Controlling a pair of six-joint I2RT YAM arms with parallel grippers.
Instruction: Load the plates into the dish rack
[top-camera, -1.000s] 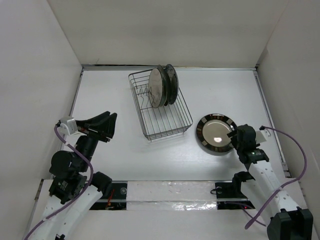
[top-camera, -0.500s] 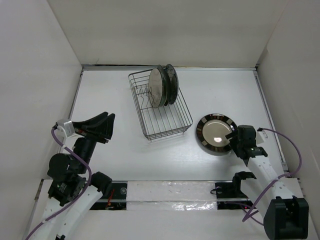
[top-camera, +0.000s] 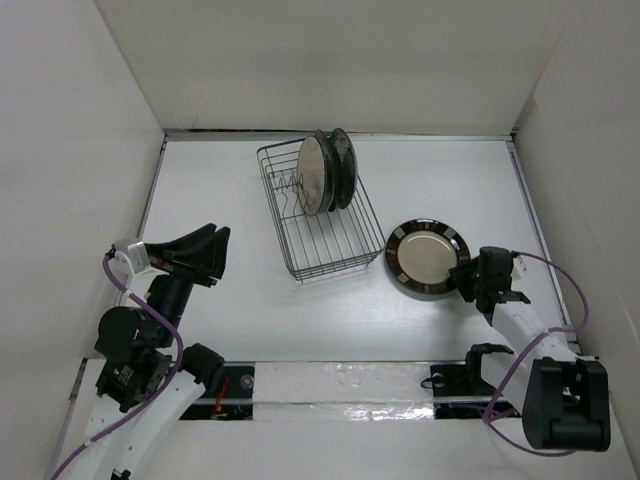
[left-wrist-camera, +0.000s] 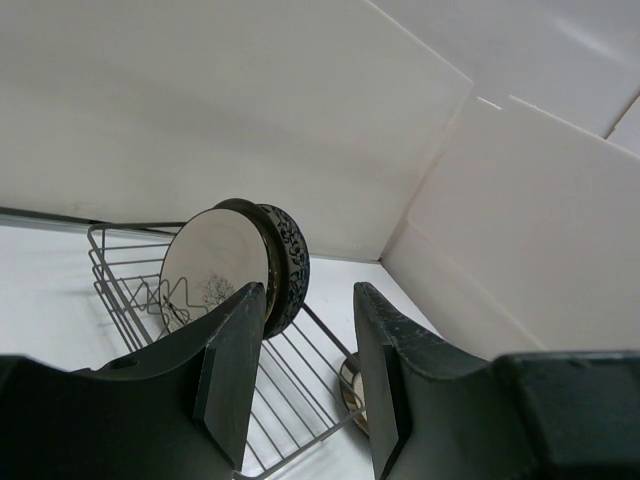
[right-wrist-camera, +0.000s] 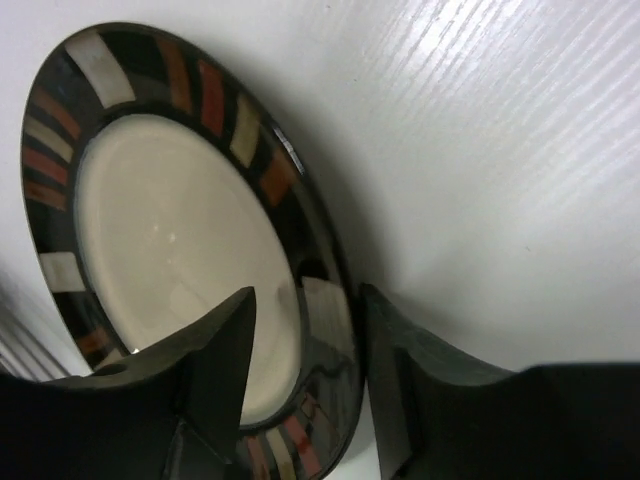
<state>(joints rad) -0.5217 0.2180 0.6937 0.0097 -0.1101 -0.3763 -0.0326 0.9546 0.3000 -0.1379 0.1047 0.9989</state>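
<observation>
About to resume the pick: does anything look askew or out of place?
The dark-rimmed plate with a cream centre sits flat, its right edge between the right claw's fingers. The plates in the black wire dish rack stand upright; nothing looks spilled or broken.
</observation>
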